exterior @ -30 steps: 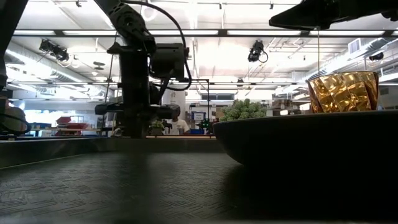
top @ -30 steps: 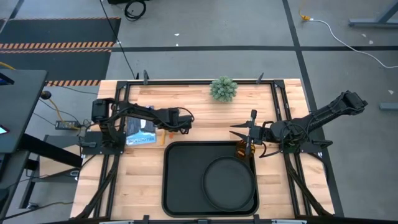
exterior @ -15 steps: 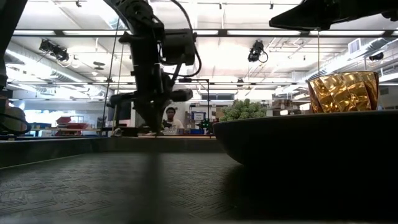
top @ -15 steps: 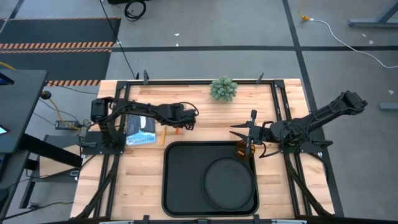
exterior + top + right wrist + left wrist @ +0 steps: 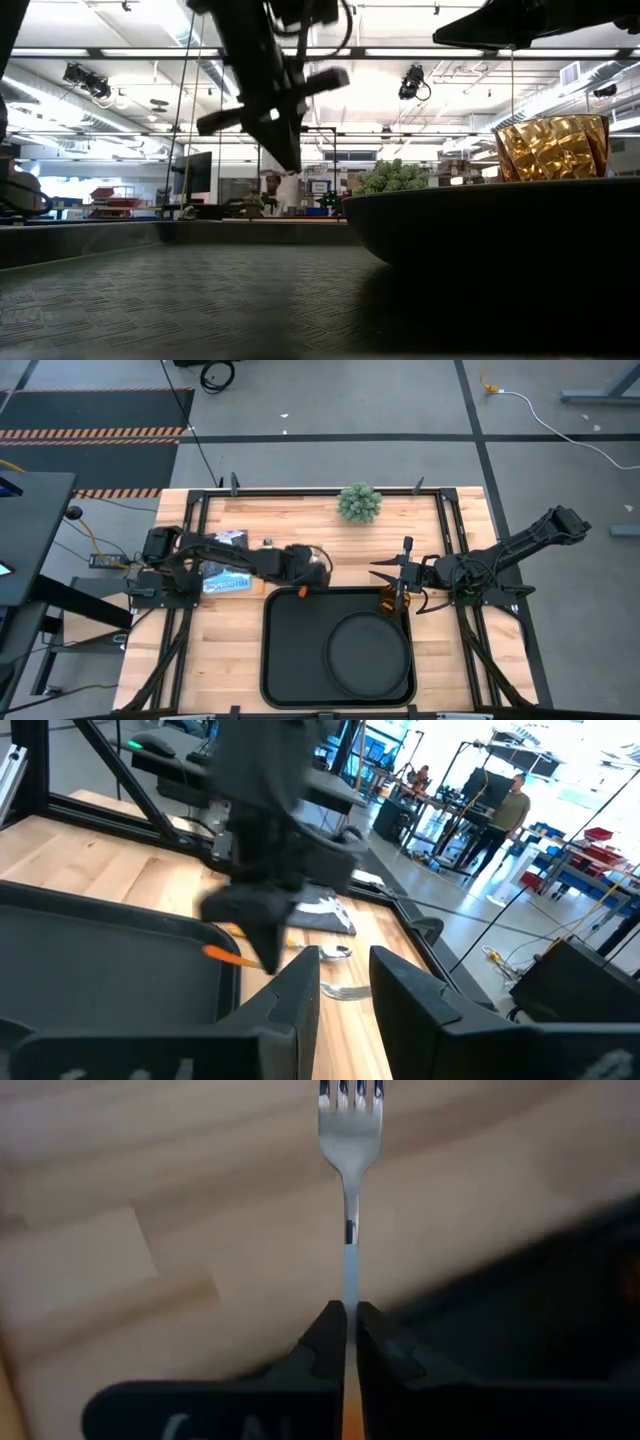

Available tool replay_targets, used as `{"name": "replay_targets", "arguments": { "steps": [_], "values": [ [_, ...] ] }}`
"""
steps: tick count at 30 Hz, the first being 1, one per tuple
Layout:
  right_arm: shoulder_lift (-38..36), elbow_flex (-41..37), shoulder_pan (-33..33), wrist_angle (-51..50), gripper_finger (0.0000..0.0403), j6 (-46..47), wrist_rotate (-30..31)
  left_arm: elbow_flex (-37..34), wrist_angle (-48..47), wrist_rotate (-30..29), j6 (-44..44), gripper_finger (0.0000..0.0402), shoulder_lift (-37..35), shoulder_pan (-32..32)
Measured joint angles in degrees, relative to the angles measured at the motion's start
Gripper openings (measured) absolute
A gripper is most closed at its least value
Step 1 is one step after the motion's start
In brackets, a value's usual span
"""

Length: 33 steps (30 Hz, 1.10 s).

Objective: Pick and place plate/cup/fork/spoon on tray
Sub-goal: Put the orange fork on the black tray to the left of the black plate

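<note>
My left gripper (image 5: 302, 582) is shut on the fork (image 5: 349, 1140) above the far left corner of the black tray (image 5: 290, 660). The fork's orange handle end (image 5: 300, 592) shows at the tray's rim. The round black plate (image 5: 368, 650) lies in the tray's right half. The amber cup (image 5: 392, 601) stands in the tray's far right corner, behind the plate in the low view (image 5: 550, 147). My right gripper (image 5: 342, 970) is open and empty just above the cup. A silver spoon bowl (image 5: 335, 952) lies on the wood behind the left arm. My left gripper pinches the fork between its two fingers at the stem (image 5: 349, 1285), where the metal meets the orange handle. The fork lies across the fingers, tines (image 5: 349, 1092) out on one side of the fingertips, handle out on the other. It is lifted clear of table and tray.
A green bushy plant (image 5: 359, 503) stands at the table's far edge. A blue and white packet (image 5: 225, 572) lies on the wood at the left, under the left arm. Black frame rails run along the table's edges. Bare tray floor (image 5: 300, 650) lies left of the plate.
My left gripper has risen from the wood with the fork and swung toward the table's right and near edges, to the tray's far left corner, tipping as it went. The fork is now lifted clear. My right arm has kept still.
</note>
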Motion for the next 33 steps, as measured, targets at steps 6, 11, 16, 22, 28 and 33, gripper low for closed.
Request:
{"name": "replay_targets", "arguments": {
  "steps": [6, 11, 16, 22, 28, 33],
  "values": [
    [0.0, -0.02, 0.0, -0.09, 0.0097, 0.24, 0.0, 0.55, -0.06, -1.55, -8.52, 0.0016, -0.02, -7.9],
    [0.0, -0.02, 0.74, -0.11, 0.0097, 0.32, 0.0, 0.55, 0.12, -3.12, -15.91, 0.0016, -0.02, -14.22],
    [0.0, -0.02, 1.61, -0.11, 0.0097, 0.29, -0.04, 0.55, 0.18, -5.22, -22.05, 0.0016, -0.02, -18.75],
    [0.0, -0.02, 1.9, -0.11, 0.0097, 0.17, -0.02, 0.53, 1.76, -5.07, -26.88, 0.0016, 1.14, -22.22],
    [-0.02, -0.07, 1.93, -0.04, 0.0097, 0.26, -0.03, 0.82, 5.86, -3.47, -29.63, 0.0016, 4.64, -24.26],
    [-0.02, -0.07, 1.95, -0.7, 0.0097, 0.67, -0.13, 4.74, 4.37, -3.16, -30.25, 0.0016, 8.63, -25.13]
  ]
}}
